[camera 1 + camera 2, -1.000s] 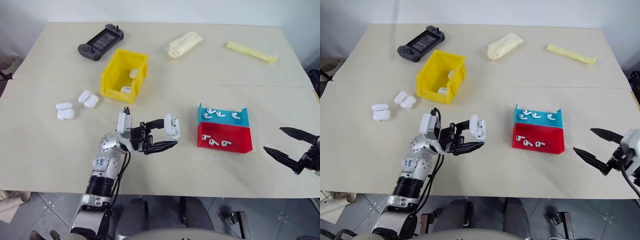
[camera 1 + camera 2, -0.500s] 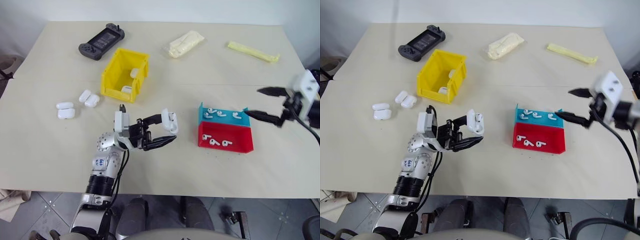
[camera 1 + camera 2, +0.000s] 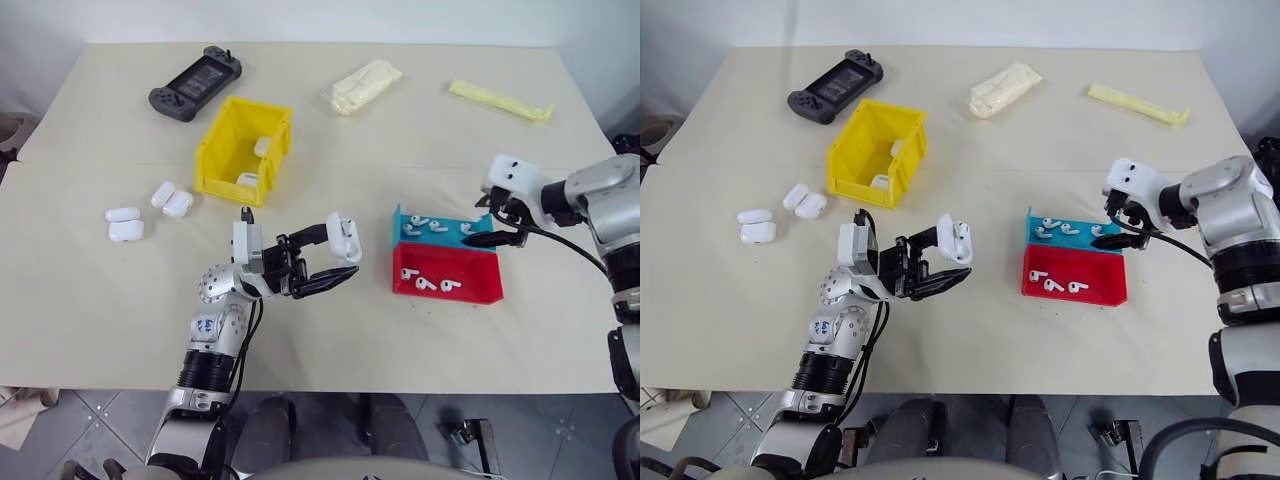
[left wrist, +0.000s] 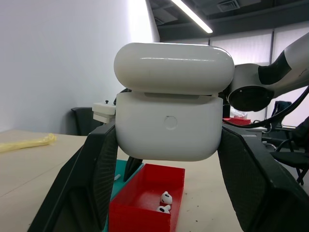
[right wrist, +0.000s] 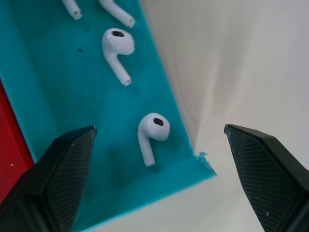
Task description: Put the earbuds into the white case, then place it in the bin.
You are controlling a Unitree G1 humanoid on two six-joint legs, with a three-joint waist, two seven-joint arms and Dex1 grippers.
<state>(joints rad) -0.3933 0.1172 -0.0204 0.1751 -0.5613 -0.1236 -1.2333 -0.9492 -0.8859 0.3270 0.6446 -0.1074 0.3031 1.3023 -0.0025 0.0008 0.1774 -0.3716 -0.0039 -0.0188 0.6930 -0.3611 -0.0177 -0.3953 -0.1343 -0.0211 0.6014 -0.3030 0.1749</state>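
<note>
While the left pincer (image 3: 338, 257) stays out of the way in front of the bright yellow plastic bin (image 3: 245, 148), it is clamped on the glossy white rounded earbud case (image 4: 169, 110), whose hinged lid stands flipped up. That case hangs above the pale desk (image 3: 120, 290), between the yellow bin and the shallow red plastic tray (image 3: 447, 283), well apart from both.

Behind the red tray and touching it sits a shallow blue plastic tray (image 3: 440, 237), and the right pincer (image 3: 488, 226) hovers over its far-right corner with its two black fingers (image 5: 50, 179) spread wide and nothing between them. One tiny glossy white earbud (image 5: 152, 135) lies on the blue floor directly between those fingers; more earbuds lie further along the same tray, and others in the red tray.

My reading is that the step in hand is picking the first earbud. The next move calls for lowering the spread fingers straight down around that bud without scraping the low blue wall beside it, closing gently on so small and slick a piece, then carrying it across to the open case.
</note>
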